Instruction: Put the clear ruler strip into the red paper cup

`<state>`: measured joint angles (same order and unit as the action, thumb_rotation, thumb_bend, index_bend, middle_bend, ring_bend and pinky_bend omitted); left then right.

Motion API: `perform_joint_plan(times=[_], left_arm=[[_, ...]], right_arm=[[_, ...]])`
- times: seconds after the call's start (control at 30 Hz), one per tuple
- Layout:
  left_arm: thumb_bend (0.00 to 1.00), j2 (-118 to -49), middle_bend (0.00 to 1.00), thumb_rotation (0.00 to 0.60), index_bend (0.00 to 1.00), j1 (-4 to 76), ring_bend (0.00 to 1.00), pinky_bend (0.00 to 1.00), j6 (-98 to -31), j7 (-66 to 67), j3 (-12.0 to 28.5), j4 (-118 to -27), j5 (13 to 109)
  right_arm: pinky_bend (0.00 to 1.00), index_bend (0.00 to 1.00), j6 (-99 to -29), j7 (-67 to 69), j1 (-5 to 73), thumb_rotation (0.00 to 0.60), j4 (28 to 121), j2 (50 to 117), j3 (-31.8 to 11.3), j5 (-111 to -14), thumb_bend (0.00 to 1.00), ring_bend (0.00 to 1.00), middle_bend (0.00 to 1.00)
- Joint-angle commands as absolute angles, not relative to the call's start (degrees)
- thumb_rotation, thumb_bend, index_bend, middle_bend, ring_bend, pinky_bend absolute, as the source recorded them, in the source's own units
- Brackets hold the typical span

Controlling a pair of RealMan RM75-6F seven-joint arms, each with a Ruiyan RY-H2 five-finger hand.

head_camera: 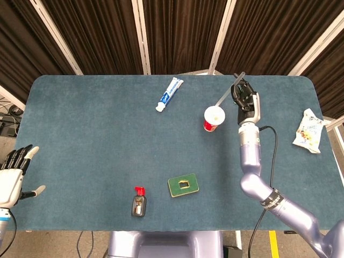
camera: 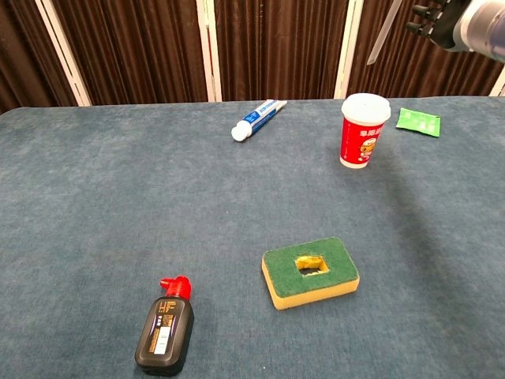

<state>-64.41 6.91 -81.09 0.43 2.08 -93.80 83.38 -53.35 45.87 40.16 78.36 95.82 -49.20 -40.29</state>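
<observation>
The red paper cup (head_camera: 213, 118) (camera: 363, 131) stands upright right of the table's middle, its white mouth open. My right hand (head_camera: 245, 97) (camera: 442, 16) is raised above and just right of the cup. It grips the clear ruler strip (head_camera: 227, 93) (camera: 382, 33), which slants down and to the left with its lower end over the cup's mouth. Whether the tip is inside the cup I cannot tell. My left hand (head_camera: 12, 173) hangs off the table's left edge, fingers spread, holding nothing.
A toothpaste tube (head_camera: 169, 93) lies at the back middle. A green sponge (head_camera: 184, 185) and a black ink bottle with a red cap (head_camera: 139, 202) sit near the front. A green packet (camera: 418, 121) lies behind the cup, and a snack bag (head_camera: 308, 130) at the right edge.
</observation>
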Motion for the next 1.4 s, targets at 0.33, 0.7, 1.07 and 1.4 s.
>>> perform_joint_plan(times=[0.33, 0.7, 1.07, 1.4], left_arm=[[0.03, -64.32, 0.00, 0.600, 0.03, 6.85, 0.00, 0.00, -81.04, 0.61, 1.98, -94.00, 83.35], [0.03, -64.46, 0.00, 0.600, 0.03, 6.85, 0.00, 0.00, -81.02, 1.07, 2.09, -94.03, 83.07], [0.03, -64.43, 0.00, 0.600, 0.03, 6.84, 0.00, 0.00, -80.98, 1.07, 2.04, -94.02, 83.06], [0.03, -64.44, 0.00, 0.600, 0.03, 6.87, 0.00, 0.00, -80.80, 1.25, 2.08, -94.09, 82.80]], right_arm=[[0.00, 0.62, -55.26, 49.55, 39.79, 0.600, 73.41, 99.17, -45.73, -46.39, 0.43, 0.00, 0.22], [0.00, 0.62, -54.29, 50.94, 39.95, 0.600, 70.66, 100.43, -45.16, -46.50, 0.43, 0.00, 0.22], [0.00, 0.62, -53.33, 51.52, 39.72, 0.600, 68.97, 101.22, -44.72, -46.00, 0.43, 0.00, 0.22], [0.00, 0.62, -51.83, 52.48, 39.63, 0.600, 66.59, 101.95, -44.38, -46.03, 0.43, 0.00, 0.22]])
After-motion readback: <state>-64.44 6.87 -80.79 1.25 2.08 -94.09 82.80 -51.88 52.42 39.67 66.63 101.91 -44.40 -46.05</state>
